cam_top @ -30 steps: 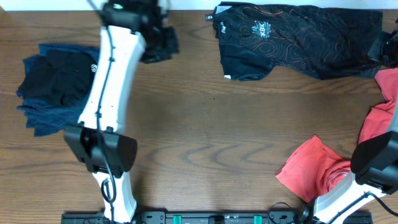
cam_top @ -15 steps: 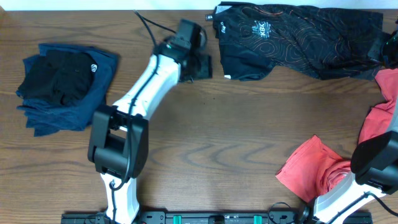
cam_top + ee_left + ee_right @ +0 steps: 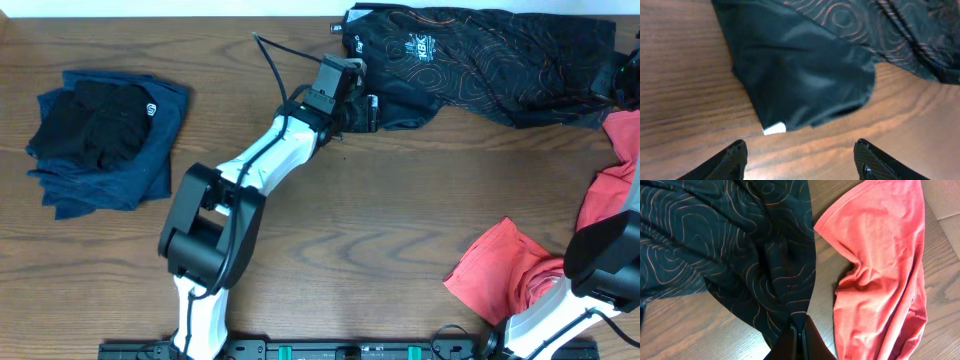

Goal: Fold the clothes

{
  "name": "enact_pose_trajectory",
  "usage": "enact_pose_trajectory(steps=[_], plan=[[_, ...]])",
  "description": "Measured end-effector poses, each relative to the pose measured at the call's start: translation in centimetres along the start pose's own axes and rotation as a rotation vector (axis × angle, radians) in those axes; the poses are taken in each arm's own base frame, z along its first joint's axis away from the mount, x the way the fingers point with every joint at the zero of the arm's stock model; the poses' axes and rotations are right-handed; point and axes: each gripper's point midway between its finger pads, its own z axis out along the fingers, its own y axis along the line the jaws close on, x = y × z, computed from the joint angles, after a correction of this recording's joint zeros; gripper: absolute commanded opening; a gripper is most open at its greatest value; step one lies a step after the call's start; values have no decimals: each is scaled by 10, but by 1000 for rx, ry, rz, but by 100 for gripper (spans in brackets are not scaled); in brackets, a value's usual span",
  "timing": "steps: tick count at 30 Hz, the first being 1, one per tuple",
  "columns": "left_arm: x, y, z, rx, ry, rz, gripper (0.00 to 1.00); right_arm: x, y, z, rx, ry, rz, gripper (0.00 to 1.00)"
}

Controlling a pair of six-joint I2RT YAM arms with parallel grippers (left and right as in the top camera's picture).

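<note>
The left gripper [image 3: 802, 161], jaws spread wide with nothing between them, hangs just at the near-left corner of the black shirt [image 3: 805, 75], by its white tag [image 3: 774, 129]. The shirt lies along the far side of the surface [image 3: 400, 220]. The right gripper [image 3: 800, 339], pressed together, pinches the shirt's right end, with a red garment [image 3: 880, 280] just beside it.

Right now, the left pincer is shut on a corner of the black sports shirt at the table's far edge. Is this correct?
Not quite: the left pincer is open, jaws apart over the bare table, just short of that corner of the black sports shirt, gripping nothing. The left wrist view shows this. The shirt does lie at the table's far edge.
</note>
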Motion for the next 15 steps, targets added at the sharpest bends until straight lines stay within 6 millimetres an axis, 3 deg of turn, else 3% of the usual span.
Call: enact_pose_trajectory(steps=[6, 15], plan=[[24, 22, 37, -20, 44, -63, 74, 0, 0, 0, 0, -1, 0, 1], [11, 17, 48, 25, -24, -137, 71, -1, 0, 0, -1, -4, 1, 1]])
